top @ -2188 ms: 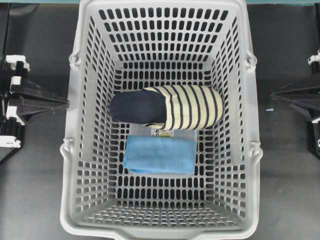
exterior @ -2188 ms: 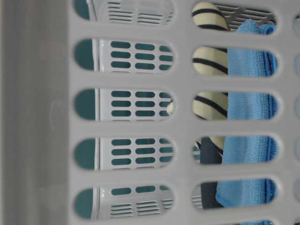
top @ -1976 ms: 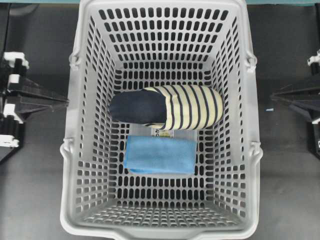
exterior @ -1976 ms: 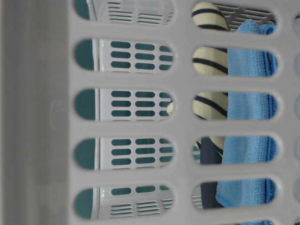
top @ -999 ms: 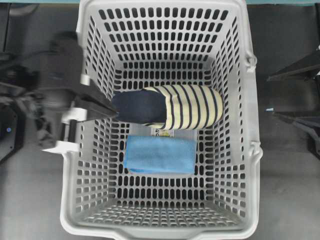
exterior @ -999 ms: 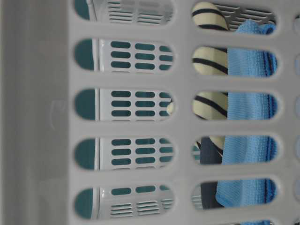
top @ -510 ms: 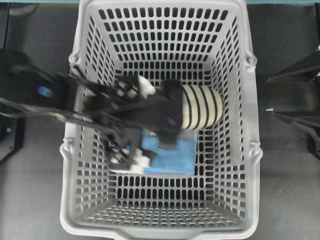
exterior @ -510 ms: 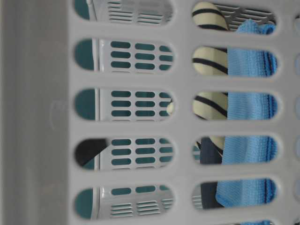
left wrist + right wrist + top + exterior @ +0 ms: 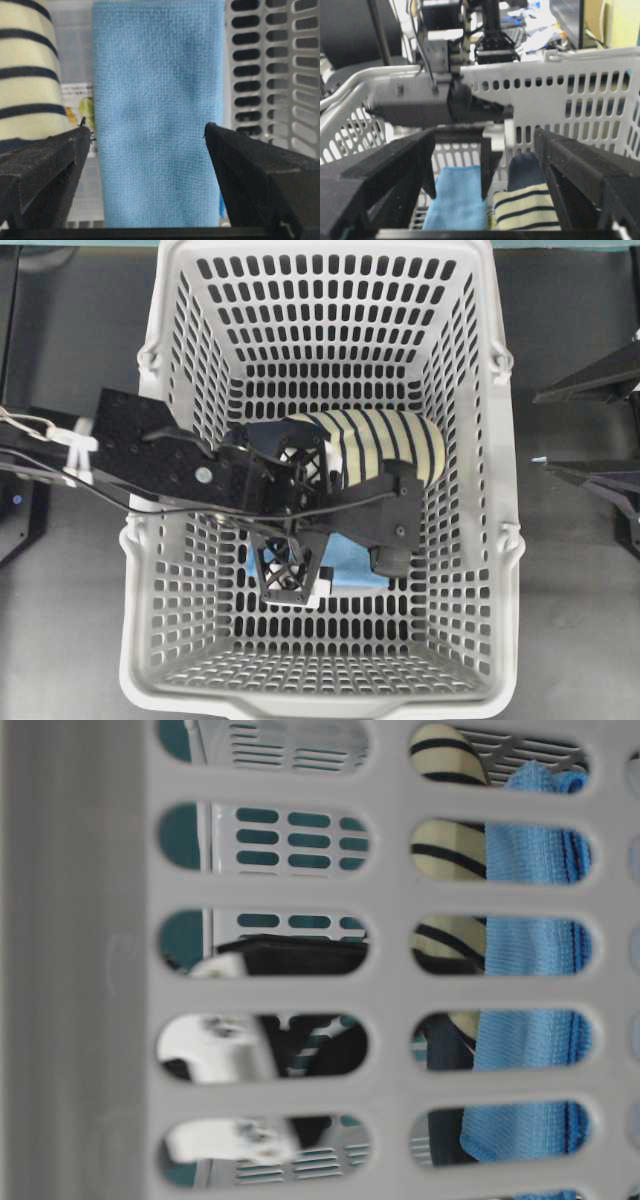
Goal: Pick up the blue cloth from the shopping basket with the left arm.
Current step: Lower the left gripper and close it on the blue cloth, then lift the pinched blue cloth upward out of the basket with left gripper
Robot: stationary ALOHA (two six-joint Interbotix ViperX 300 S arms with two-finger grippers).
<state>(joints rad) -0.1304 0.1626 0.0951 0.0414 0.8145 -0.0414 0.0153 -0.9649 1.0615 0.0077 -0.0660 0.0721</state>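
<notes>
On the dark worktop (image 9: pixel 70 640) we see the shopping basket (image 9: pixel 330 705), grey and slotted. The blue cloth (image 9: pixel 157 110) lies flat on a clear package on its floor, just beside the striped rolled garment (image 9: pixel 385 445). Our left arm (image 9: pixel 150 460) reaches in over the left wall; its left pincer (image 9: pixel 147 135) hangs above the cloth, fingers spread wide to either side, gripping nothing. The right pincer (image 9: pixel 482 145) stands wide open outside the basket, empty

Overhead view straight down on the shopping basket (image 9: pixel 330 680), table-level view pressed against its slotted wall (sideways), left wrist view close above the blue cloth (image 9: pixel 157 110), right wrist view level over the rim, cloth in all four.
</notes>
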